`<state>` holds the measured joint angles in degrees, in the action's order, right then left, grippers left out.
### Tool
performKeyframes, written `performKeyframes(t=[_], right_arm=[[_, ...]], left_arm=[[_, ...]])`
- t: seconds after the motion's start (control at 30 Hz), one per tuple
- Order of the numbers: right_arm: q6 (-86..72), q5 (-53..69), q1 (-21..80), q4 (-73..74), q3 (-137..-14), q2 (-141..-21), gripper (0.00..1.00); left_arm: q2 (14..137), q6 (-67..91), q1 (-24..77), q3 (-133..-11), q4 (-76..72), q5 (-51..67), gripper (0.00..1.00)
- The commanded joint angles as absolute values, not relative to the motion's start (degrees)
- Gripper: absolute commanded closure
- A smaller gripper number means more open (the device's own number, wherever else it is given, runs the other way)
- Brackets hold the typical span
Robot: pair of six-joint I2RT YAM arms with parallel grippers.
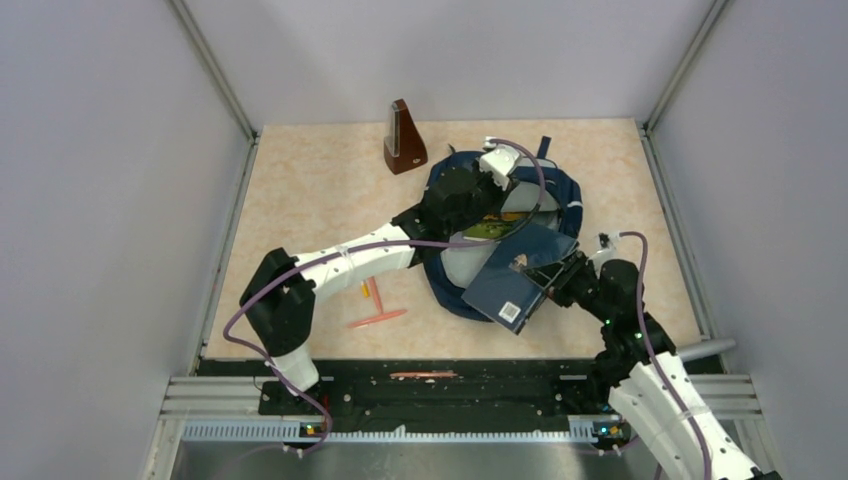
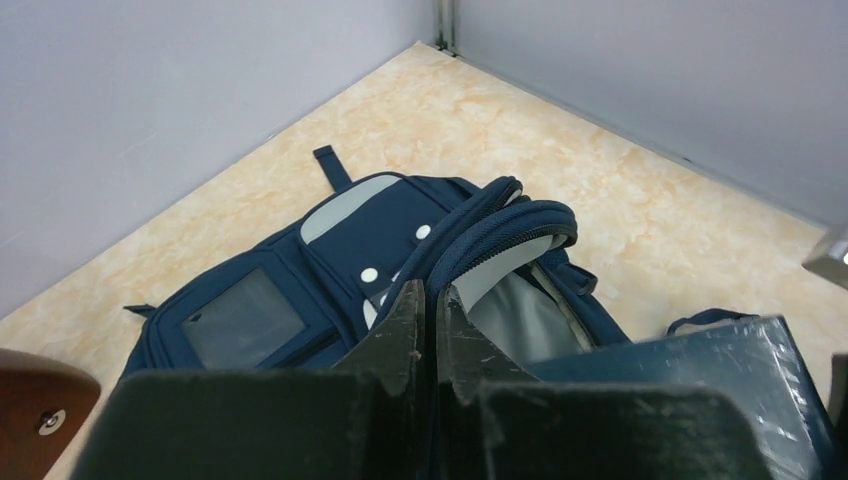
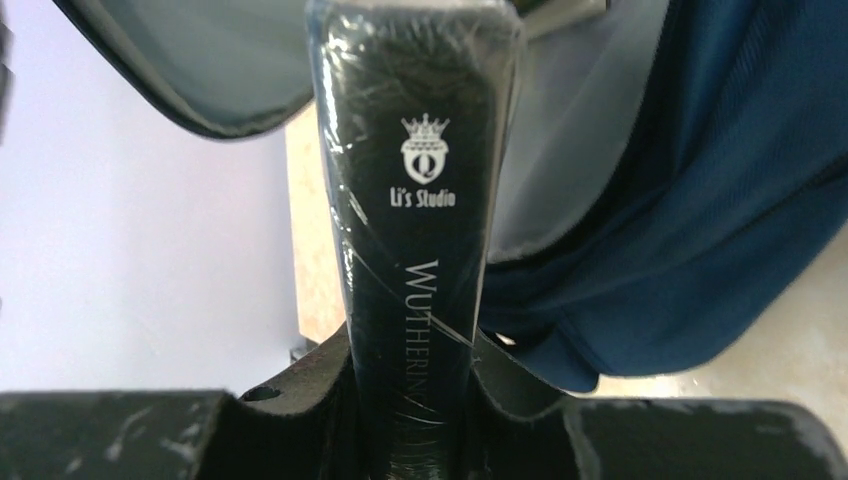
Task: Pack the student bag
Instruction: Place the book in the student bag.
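The student bag [image 1: 560,195] is a navy backpack that lies on the table with its mouth open and grey lining showing; it also shows in the left wrist view [image 2: 380,240]. My left gripper [image 1: 488,190] is shut on the bag's zipper rim [image 2: 520,225], with navy fabric pinched between the fingers [image 2: 405,320]. My right gripper [image 1: 562,278] is shut on a dark blue book [image 1: 515,285] and holds it at the bag's mouth. In the right wrist view the book's spine [image 3: 415,200] stands between my fingers, with the bag's grey lining [image 3: 560,170] behind it.
A brown metronome [image 1: 403,140] stands at the back, left of the bag, and shows in the left wrist view [image 2: 30,400]. A pink pen [image 1: 378,318] and an orange stick [image 1: 367,290] lie on the table near the left arm. Grey walls enclose the table.
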<state>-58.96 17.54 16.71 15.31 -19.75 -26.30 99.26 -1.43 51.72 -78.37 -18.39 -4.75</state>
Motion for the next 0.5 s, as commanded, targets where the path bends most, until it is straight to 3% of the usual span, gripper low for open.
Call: performKeyframes(t=[0.0, 0.47], right_arm=[[-67.43, 10.06, 16.7, -3.03, -22.3, -27.5, 1.0], [-82.77, -6.06, 16.72, -19.04, -15.9, -35.41, 1.0]], left_arm=[[94.43, -1.61, 51.06, -78.1, -27.93, -0.35, 1.0], [91.95, -0.32, 51.88, -73.71, -31.97, 8.15, 1.0]])
